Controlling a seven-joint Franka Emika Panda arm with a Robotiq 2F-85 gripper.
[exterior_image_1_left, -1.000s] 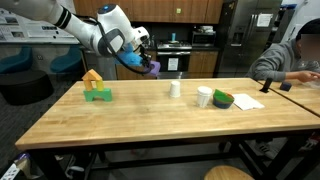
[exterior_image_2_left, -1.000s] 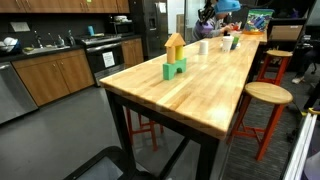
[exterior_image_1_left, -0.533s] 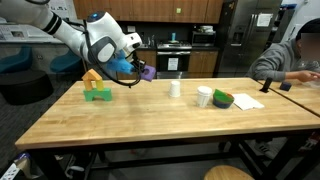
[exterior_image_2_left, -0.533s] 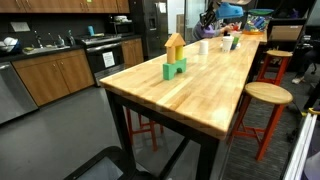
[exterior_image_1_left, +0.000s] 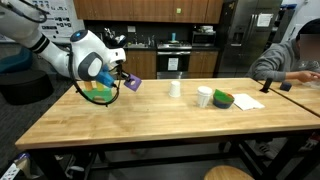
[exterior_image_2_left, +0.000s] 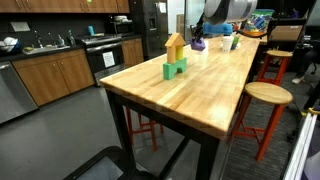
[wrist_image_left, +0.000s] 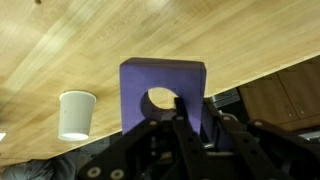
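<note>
Purple block (wrist_image_left: 162, 90), square, round hole: clamped in claw (wrist_image_left: 178, 112), aloft over wooden surface (exterior_image_1_left: 150, 120), near block stack (exterior_image_2_left: 175, 58). Claw fingertips partly masking the block in wrist view, tiny and blurred in both exterior views. Stack, green under yellow, partly covered by the arm in an exterior view (exterior_image_1_left: 97, 93). White cup (wrist_image_left: 76, 113) in wrist view. Green bowl (exterior_image_1_left: 222, 99) and seated person (exterior_image_1_left: 290, 60), cut off at frame edge, in an exterior view. Kitchen cabinets (exterior_image_2_left: 50, 75), stool (exterior_image_2_left: 266, 94).
</note>
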